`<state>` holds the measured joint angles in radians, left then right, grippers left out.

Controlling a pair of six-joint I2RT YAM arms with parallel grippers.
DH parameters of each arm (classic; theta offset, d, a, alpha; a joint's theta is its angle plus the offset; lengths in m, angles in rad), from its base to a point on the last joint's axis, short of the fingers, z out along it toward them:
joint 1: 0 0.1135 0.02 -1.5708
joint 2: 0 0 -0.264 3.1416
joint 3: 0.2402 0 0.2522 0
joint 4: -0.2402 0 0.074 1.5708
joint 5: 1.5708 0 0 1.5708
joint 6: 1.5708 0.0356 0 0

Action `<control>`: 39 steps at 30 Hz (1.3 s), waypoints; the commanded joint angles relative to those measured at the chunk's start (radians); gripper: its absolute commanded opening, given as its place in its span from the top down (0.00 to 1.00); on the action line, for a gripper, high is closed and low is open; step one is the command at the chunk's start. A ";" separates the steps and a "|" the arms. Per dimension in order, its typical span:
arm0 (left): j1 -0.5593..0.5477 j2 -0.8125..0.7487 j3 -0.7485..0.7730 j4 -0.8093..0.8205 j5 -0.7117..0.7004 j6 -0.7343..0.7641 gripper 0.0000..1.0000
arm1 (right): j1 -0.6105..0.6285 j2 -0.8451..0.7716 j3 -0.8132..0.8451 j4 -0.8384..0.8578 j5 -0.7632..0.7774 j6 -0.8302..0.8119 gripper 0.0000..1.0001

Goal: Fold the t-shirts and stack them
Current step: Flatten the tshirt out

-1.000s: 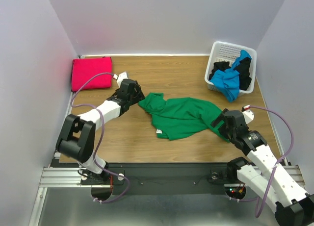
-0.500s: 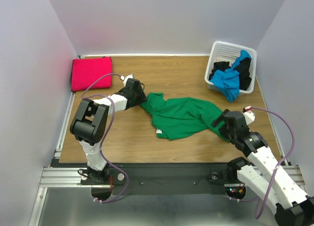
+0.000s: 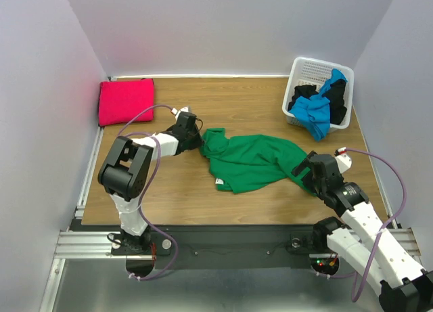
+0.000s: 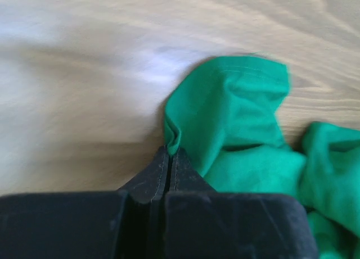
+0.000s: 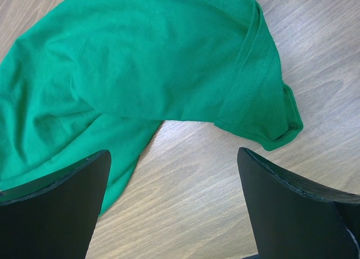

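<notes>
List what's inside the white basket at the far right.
The white basket holds a blue t-shirt draped over its front rim and black cloth beside it. Anything beneath them is covered.

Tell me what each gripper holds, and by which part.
The left gripper is shut on the green t-shirt, its fingers pinching an edge fold at its left end. The right gripper is open over the other end, holding nothing.
</notes>
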<state>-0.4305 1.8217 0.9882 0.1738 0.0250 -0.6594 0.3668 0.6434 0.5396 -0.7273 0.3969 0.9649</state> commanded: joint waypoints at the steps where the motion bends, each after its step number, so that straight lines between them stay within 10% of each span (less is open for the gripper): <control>1: -0.002 -0.165 -0.048 -0.129 -0.170 0.011 1.00 | -0.003 0.007 0.005 0.009 0.026 0.008 0.00; 15: 0.183 -0.815 -0.338 -0.381 -0.499 -0.098 1.00 | -0.002 0.180 -0.007 0.085 -0.102 -0.072 0.02; 39: 0.191 -0.815 -0.326 -0.372 -0.439 -0.100 1.00 | -0.003 0.469 -0.075 0.542 -0.214 -0.130 0.37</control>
<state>-0.2440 1.0122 0.6518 -0.2077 -0.4099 -0.7498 0.3668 1.0809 0.4900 -0.3099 0.1749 0.8444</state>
